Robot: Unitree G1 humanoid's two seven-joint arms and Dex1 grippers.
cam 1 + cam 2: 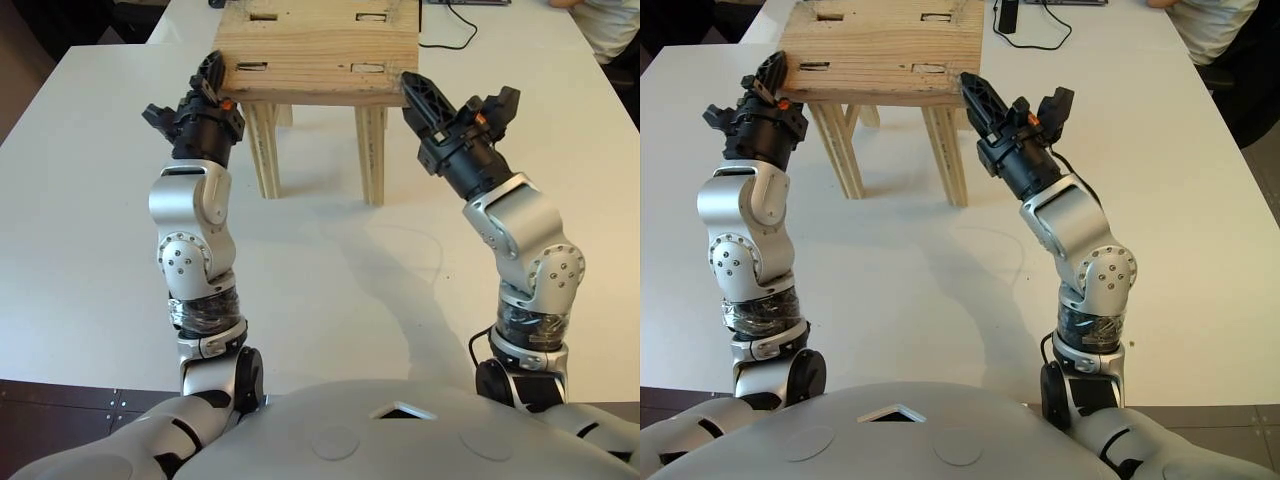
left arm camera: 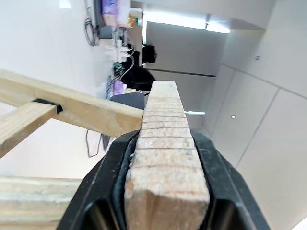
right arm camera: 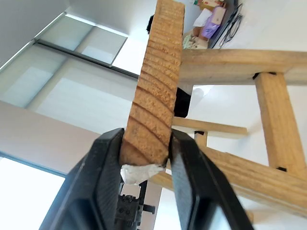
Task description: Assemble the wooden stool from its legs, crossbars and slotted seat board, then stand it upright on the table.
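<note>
Still being set upright near the desk's far edge was the stool, pale wood on splayed legs. The head views showed slots in the top of its seat. The wrist views showed crossbars joined into the legs underneath. The left gripper clamped the seat's near left corner, and the right gripper clamped its near right corner.

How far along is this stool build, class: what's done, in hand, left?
Done: legs and crossbars joined under the seat board. In hand: left tool and right tool each clamp a near corner of the board. Left: probably just setting the stool upright and letting go.
</note>
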